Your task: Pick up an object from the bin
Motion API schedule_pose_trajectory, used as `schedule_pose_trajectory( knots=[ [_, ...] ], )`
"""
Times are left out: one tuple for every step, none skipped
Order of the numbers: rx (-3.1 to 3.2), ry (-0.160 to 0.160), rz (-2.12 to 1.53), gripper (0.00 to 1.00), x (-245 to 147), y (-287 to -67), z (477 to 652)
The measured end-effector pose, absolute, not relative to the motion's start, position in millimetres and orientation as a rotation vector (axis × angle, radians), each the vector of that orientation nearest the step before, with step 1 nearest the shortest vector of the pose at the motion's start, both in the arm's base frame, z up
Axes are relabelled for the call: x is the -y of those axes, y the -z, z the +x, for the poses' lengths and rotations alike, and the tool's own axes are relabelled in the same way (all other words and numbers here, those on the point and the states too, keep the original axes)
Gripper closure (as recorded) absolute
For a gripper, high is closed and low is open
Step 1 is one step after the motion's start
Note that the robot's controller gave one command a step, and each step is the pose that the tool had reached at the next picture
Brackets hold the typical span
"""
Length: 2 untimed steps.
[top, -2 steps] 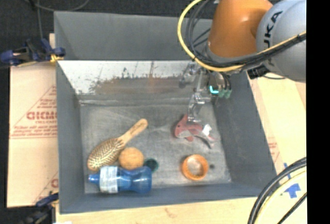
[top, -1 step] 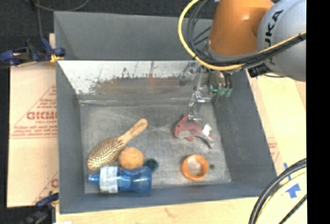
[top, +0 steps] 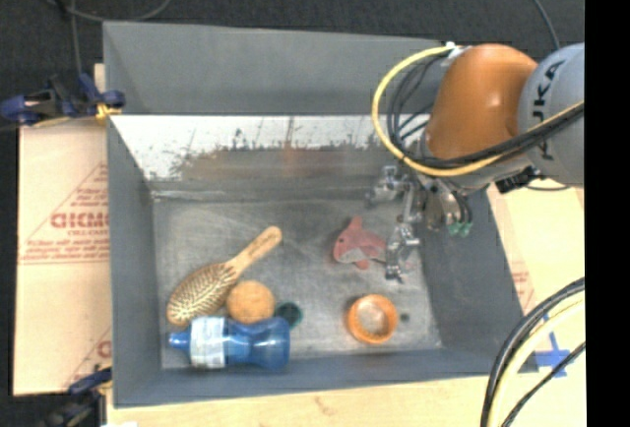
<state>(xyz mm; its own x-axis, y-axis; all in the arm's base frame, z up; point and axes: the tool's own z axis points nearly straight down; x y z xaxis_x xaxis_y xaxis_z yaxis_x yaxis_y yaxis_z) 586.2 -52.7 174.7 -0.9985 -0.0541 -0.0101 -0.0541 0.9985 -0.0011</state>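
The gripper [top: 396, 266] is low in the right half of the bin [top: 246, 145], beside a pink scrap [top: 354, 243].
The scrap lies just left of it, an orange cup [top: 372, 319] nearer; whether the grip is open or closed cannot be told.

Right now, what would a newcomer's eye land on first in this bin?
The arm's orange cover looms at right, its gripper low beside a pink thing mid-bin. Front left lie a wooden hairbrush, tan ball and blue bottle; an orange cup sits front right.
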Motion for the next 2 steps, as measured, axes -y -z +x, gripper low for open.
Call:
schedule_pose_trajectory(
  knots=[
    [-3.125,0.002,-0.319,0.00,98.6,-135.7,556.4],
    [-3.124,0.006,-0.205,0.00,90.4,-89.3,598.8]
  ],
)
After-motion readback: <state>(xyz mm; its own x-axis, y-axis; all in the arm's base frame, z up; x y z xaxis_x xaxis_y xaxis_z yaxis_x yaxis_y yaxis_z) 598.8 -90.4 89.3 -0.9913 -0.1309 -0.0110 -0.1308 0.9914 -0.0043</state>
